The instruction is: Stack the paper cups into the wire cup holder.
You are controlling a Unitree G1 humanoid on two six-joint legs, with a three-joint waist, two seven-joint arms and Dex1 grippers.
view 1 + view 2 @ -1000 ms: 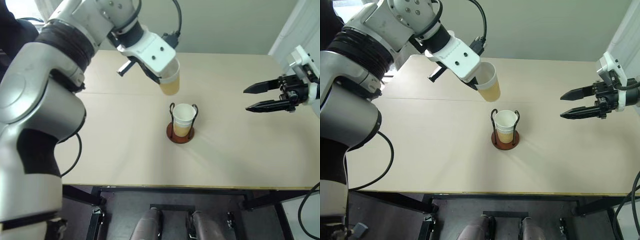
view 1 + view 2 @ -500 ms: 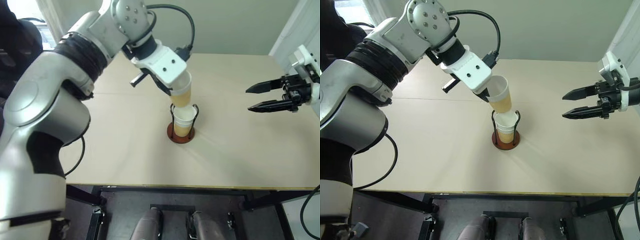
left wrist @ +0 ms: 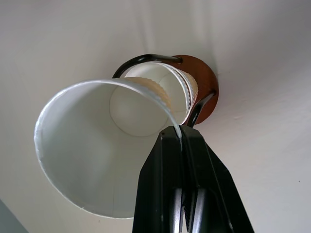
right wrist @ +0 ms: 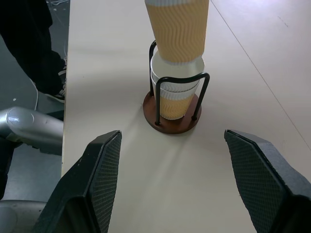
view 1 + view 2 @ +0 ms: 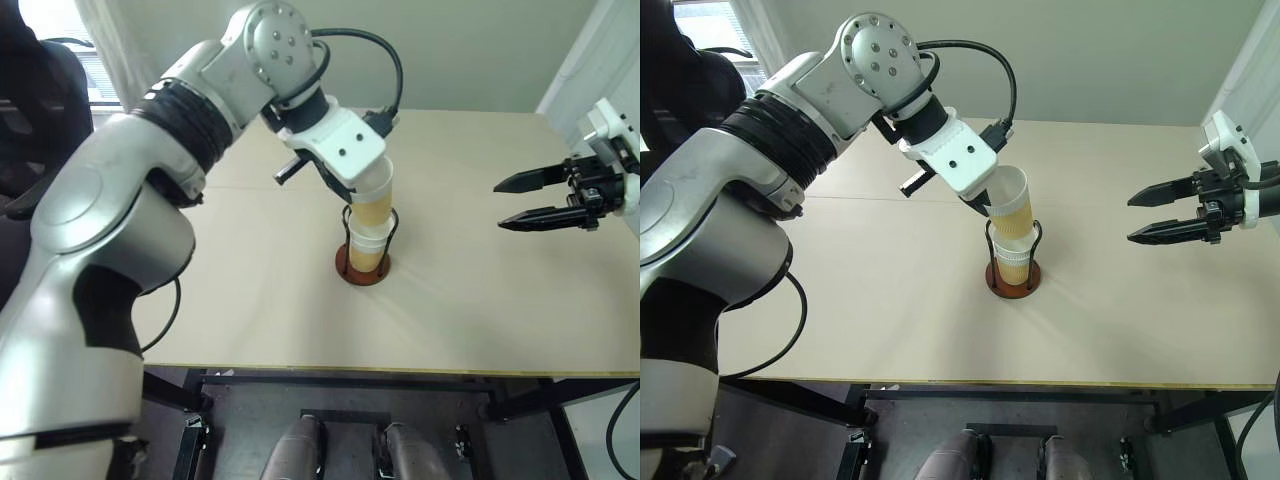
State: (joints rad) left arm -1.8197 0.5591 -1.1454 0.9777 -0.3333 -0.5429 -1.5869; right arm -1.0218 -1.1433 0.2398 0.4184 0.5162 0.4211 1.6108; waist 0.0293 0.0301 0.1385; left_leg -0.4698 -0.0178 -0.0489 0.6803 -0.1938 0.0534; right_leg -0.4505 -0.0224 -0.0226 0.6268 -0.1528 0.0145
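Since a second ago my left claw [image 5: 992,208] has carried its paper cup [image 5: 1012,207] down into the cups [image 4: 176,90] nested in the wire cup holder [image 5: 362,268] mid-bench [image 5: 250,300], pinching the rim. Item: light, thin-walled, crushable, I judge; hold at the rim. Right claw [image 5: 535,198] spread, well apart.

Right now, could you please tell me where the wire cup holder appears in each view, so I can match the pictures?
Left eye view: wire cup holder at centre, under the held cup.
Right eye view: centre.
Left wrist view: upper middle, behind the cup's rim.
Right wrist view: upper centre.
Shared landmark: its reddish-brown base.
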